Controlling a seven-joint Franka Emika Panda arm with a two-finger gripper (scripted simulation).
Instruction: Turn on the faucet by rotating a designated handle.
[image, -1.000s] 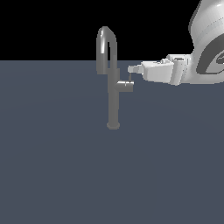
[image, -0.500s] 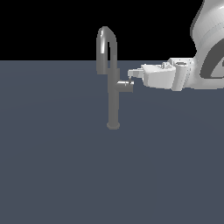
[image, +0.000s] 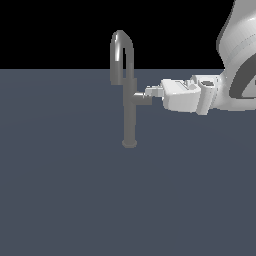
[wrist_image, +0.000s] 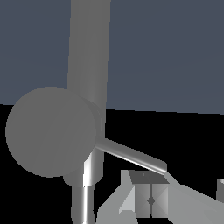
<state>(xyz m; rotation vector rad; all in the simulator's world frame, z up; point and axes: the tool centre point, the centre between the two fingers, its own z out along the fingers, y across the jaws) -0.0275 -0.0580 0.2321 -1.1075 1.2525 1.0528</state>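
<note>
The faucet (image: 129, 107) stood upright on its small round base, and everything else I placed against its column; the stubby cylinder (wrist_image: 50, 131) jutted sideways from that column about halfway up, on the side facing me, and the handle (wrist_image: 131, 155), a thin lever rod, ran out from it. My gripper (image: 148, 92) sat level with that stub, tips right at it; one fingertip (wrist_image: 148, 197) lay close above the rod's far end, though whether it touched I could not tell, nor how wide my fingers stood. I judged the metal rigid, smooth and likely slippery, fixed except about its pivot; pushing near the rod's free end seemed best for leverage.
</note>
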